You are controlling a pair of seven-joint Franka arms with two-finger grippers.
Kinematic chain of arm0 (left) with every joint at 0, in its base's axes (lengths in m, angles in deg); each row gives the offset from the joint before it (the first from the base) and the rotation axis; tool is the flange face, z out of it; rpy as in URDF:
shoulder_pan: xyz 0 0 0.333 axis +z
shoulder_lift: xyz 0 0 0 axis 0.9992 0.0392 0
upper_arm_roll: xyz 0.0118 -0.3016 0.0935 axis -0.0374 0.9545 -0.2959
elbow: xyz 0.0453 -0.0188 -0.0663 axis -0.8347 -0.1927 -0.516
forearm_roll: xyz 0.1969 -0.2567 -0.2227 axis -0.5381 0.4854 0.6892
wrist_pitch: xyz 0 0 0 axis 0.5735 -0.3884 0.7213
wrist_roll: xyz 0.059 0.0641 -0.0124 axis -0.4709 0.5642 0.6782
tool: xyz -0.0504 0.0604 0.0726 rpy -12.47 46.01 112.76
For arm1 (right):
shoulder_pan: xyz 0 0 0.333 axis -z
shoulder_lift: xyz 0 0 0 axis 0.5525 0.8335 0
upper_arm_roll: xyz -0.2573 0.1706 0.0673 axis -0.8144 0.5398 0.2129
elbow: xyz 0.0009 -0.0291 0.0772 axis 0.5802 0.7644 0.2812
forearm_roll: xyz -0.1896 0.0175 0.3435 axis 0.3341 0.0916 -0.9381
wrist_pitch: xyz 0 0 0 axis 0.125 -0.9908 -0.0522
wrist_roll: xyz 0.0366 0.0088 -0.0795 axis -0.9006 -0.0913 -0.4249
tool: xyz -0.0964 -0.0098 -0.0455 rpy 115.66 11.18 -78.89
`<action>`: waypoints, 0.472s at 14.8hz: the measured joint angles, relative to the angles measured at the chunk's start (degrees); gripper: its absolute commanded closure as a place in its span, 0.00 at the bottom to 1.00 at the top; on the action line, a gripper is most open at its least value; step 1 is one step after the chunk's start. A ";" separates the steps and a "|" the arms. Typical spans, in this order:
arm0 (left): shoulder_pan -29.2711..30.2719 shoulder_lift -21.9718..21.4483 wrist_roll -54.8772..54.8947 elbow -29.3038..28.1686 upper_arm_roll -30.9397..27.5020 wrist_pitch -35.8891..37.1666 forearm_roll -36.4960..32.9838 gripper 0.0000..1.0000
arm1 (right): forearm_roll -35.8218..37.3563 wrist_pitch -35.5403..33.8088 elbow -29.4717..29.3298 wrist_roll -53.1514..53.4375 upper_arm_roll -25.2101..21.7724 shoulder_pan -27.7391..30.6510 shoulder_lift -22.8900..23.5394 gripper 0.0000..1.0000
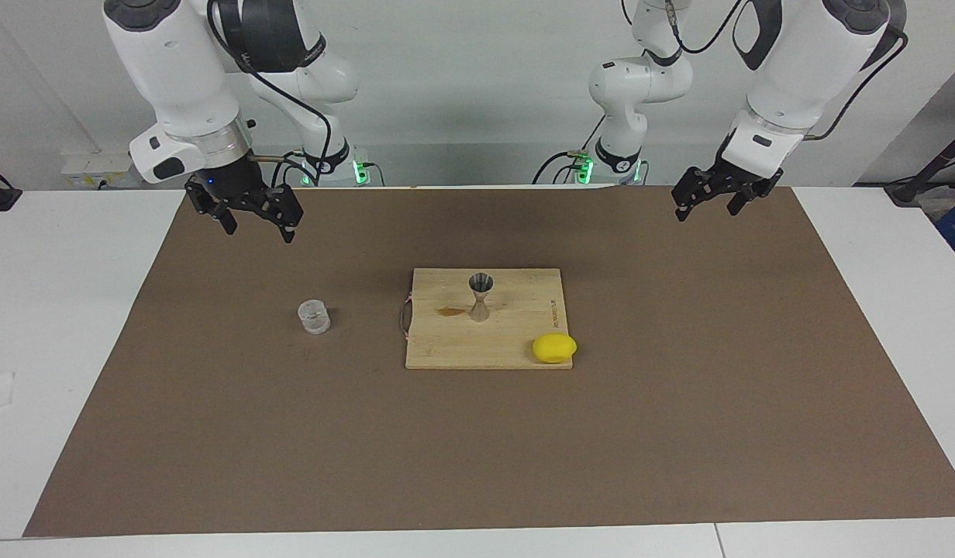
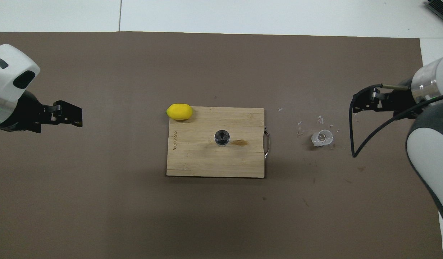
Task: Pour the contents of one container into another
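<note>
A: Facing view first. What is shown of the 2 containers?

B: The cup (image 1: pixel 314 317) is seen standing upright on the brown mat (image 1: pixel 679 434), toward the right arm's end of the table, apart from the board (image 1: pixel 508 345). The jigger (image 1: pixel 480 297) is set upright near the board's middle, beside a brown stain (image 1: pixel 449 311). A lemon (image 1: pixel 554 348) is laid at the board's corner, away from the robots, toward the left arm's end.

A: And the grippers?

B: The right gripper (image 1: pixel 254 224) is held raised over the mat's edge nearest the robots, jaws apart, nothing in them. The left gripper (image 1: pixel 704 203) is kept waiting over the mat's corner at its own end, jaws also apart and empty.

A: Overhead view?

B: The cup (image 2: pixel 322 138) is shown clear, short and round, with pale flecks scattered on the mat beside it. The jigger (image 2: pixel 222 137) is seen from above as a dark open mouth. The board's metal handle (image 2: pixel 267 139) is turned toward the cup.

A: How would the cup be handled?

B: It is judged light, rigid and slick, so it would best be taken across its side wall at mid-height. The metal jigger's narrow waist and small foot suggest it could be tipped easily.
</note>
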 measured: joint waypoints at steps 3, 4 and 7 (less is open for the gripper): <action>0.00 0.00 0.00 0.00 0.00 0.00 0.00 0.00 | 0.00 -1.42 0.07 -0.60 0.06 -0.02 -0.02 0.00; 0.00 0.00 0.00 0.00 0.00 0.00 0.00 0.00 | 0.00 -1.78 0.13 -0.63 0.19 -0.04 -0.04 0.00; 0.00 0.00 0.00 0.00 0.00 0.00 0.00 0.00 | 0.00 -1.80 0.16 -0.63 0.54 -0.05 -0.09 0.00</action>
